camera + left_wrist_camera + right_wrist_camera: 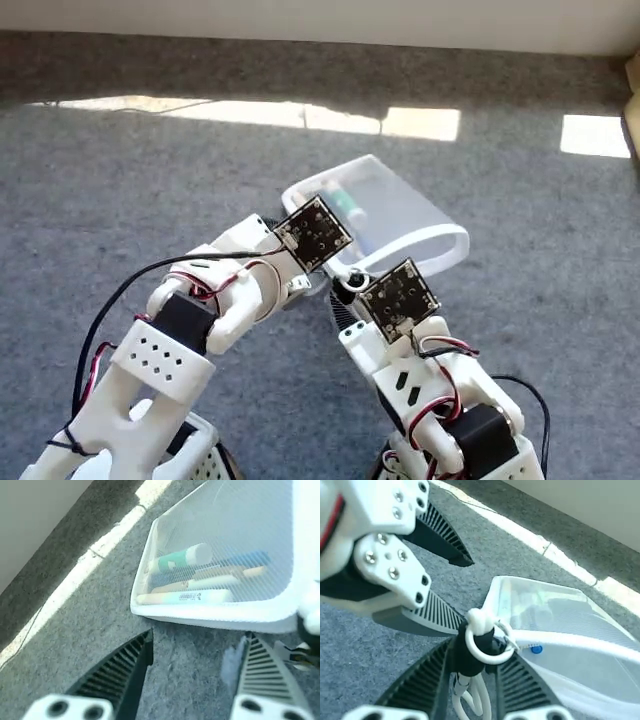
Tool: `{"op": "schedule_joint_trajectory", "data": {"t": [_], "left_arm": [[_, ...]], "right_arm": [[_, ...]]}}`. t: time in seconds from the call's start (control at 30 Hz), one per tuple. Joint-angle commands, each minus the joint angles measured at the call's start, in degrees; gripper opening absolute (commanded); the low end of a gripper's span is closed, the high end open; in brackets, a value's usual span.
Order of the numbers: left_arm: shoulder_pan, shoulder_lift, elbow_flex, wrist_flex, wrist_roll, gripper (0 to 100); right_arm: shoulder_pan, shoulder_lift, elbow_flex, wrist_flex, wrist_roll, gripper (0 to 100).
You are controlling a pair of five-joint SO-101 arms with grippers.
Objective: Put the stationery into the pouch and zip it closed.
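The white mesh pouch (405,215) lies on the grey carpet with its long zip edge (215,616) toward the arms. Inside it are a green-and-white marker (180,558), a blue pen (247,558) and pale pens (185,597). My left gripper (198,636) is open just short of the pouch's near edge, holding nothing. My right gripper (481,652) is shut on the zipper pull (482,640), a black tab with a white ring and cord, at the pouch's corner (495,587). The left gripper's dark fingers (432,615) show beside it.
Grey carpet (120,200) surrounds the pouch, with sunlit strips (300,115) and a pale wall edge (300,20) beyond. The left arm (230,290) and right arm (430,380) stand close together at the pouch's near side.
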Motion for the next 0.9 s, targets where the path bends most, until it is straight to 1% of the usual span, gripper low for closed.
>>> {"op": "schedule_joint_trajectory", "data": {"t": [0.0, 0.17, 0.3, 0.63, 0.87], "left_arm": [[2.2, -0.4, -0.5, -3.3, 2.3, 27], [5.8, -0.8, 4.4, -8.6, 2.4, 27], [5.7, -0.8, 7.5, -13.4, 2.4, 27], [5.8, -0.9, 7.5, -14.1, 2.5, 27], [8.1, -0.4, 8.0, -18.4, 2.4, 27]], "right_arm": [[0.6, -0.5, -3.0, -0.2, -0.5, 0.5], [0.7, -0.5, -3.0, -0.2, -0.6, 0.5], [0.7, -0.5, -3.0, -0.2, -0.6, 0.5], [0.7, -0.5, -3.0, -0.2, -0.6, 0.5], [0.5, -0.5, -3.0, 0.0, -0.6, 0.5]]}}
